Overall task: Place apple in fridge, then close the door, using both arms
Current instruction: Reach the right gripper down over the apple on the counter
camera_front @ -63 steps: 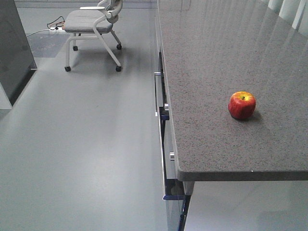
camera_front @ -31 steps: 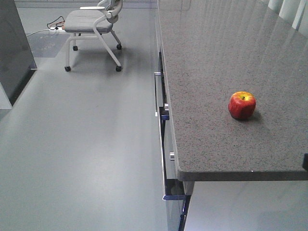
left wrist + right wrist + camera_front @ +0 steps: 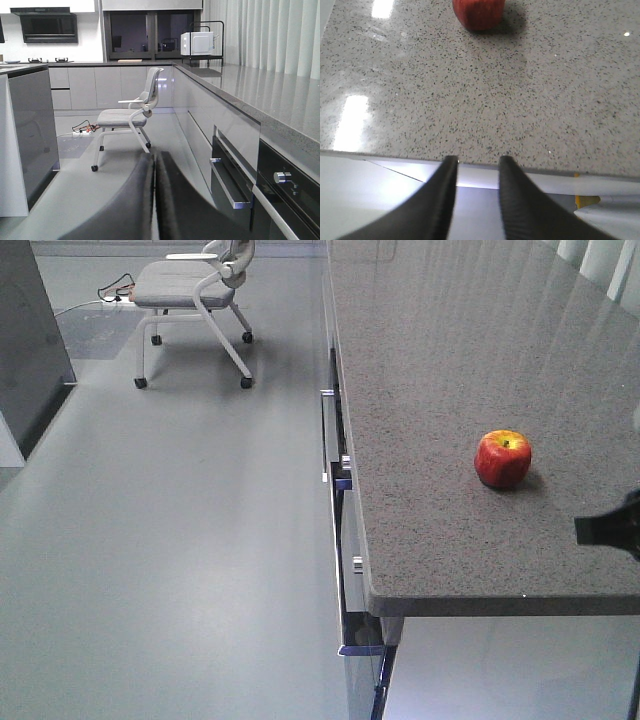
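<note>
Right pincer (image 3: 478, 160) (parted), pointing toward apple (image 3: 479, 12)

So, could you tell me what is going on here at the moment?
The apple sits untouched on the grey countertop. The right gripper is open at the countertop's near edge, aimed at the apple but apart from it. The left gripper is shut, holds nothing and faces a chair. Nothing has been picked up yet.

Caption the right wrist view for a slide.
Open right claw poised at the edge of the speckled grey stone counter, small round red apple ahead.
</note>
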You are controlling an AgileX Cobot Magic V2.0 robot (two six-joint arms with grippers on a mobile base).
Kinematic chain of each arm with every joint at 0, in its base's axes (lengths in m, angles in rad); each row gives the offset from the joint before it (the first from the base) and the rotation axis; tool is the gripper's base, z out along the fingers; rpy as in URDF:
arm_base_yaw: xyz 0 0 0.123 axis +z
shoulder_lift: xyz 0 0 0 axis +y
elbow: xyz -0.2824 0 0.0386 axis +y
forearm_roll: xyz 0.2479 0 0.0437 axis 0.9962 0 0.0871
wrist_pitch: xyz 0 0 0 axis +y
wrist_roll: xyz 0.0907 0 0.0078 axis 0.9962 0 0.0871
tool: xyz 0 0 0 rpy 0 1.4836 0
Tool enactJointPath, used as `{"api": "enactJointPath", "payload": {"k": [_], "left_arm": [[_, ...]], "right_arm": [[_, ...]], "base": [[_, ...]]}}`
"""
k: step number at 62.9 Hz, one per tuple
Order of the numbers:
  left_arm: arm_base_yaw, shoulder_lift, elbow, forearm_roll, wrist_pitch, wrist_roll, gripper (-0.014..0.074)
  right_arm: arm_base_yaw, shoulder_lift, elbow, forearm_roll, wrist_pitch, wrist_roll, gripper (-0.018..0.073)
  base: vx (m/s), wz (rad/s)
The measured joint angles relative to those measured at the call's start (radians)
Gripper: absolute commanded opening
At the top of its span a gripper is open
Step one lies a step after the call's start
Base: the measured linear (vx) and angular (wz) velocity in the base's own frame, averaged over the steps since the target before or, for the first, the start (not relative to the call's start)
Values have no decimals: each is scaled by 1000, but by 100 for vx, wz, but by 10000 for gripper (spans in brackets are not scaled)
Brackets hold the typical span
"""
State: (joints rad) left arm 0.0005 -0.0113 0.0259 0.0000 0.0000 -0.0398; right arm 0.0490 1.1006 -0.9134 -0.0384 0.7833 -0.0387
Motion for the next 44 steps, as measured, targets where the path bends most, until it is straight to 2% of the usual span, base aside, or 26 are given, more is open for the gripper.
{"api": "enactJointPath", "payload": {"k": [6, 15, 44], "left_arm": [[0, 0, 0, 0, 0, 0, -6], [0, 0, 0, 0, 0, 0, -6], [0, 0, 0, 0, 0, 0, -6]], "right_arm": [[0, 61, -47, 1, 2, -4, 568], [0, 150, -117, 1, 2, -7, 676], [0, 491, -375, 2, 1, -10, 652]], "base": [[0, 0], [0, 0], [0, 0]]}}
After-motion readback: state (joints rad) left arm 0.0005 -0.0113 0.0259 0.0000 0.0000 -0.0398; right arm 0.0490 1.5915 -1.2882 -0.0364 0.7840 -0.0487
